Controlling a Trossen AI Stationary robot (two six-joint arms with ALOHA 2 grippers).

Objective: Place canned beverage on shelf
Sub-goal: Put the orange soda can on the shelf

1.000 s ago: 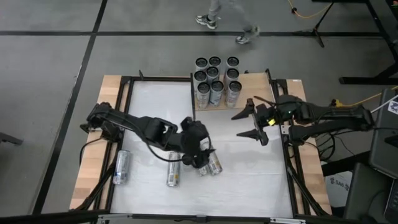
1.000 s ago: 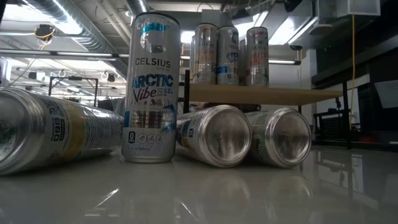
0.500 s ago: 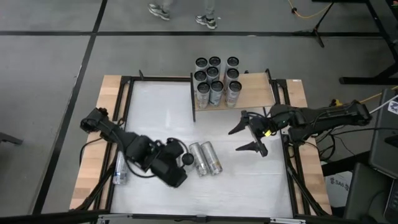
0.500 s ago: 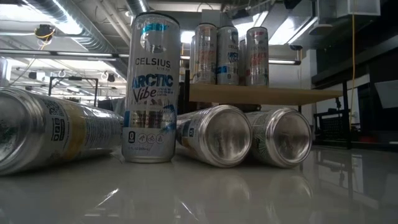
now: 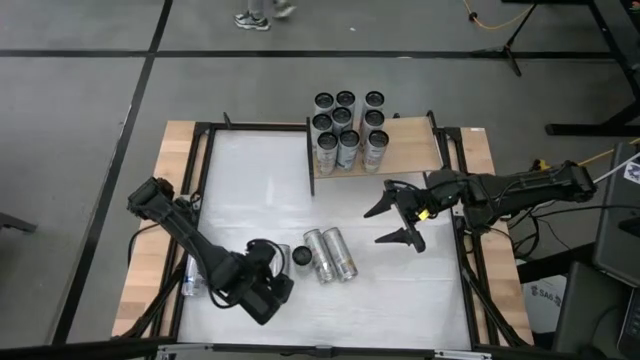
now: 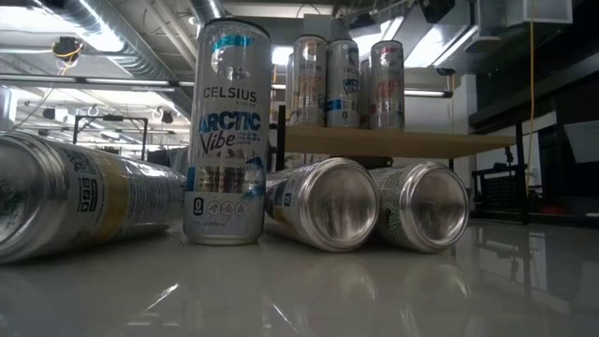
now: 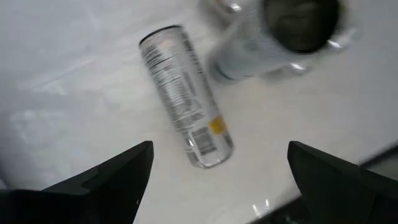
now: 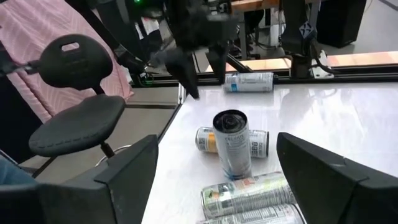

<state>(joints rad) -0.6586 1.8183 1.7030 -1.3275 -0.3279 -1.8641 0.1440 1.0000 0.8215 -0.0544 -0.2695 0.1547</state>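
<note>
Overhead, a white table [image 5: 400, 290] carries slim silver beverage cans. Nearest its left edge, one can [image 5: 191, 277] lies on its side, long axis running front to back, largely hidden beneath the left arm. Just right of it, the left gripper [image 5: 268, 292] hovers near the front edge with its fingers spread wide and nothing between them; its wrist camera looks down on a second lying can [image 7: 186, 122] (barcode and a yellow patch show on its side).

Next comes an upright can [image 5: 300, 256], dark top facing the ceiling, its label reading "Celsius Arctic Vibe" in the table-level view. Touching side by side to its right lie two cans [image 5: 331, 255], long axes running roughly front to back with a slight tilt.

At the back edge stands the shelf [image 5: 410, 150], a pale wooden board on black posts, with nine upright cans [image 5: 346, 125] clustered at its left end.

Rightmost, the right gripper [image 5: 400, 213] hangs above the table in front of the shelf, fingers parted and empty.
</note>
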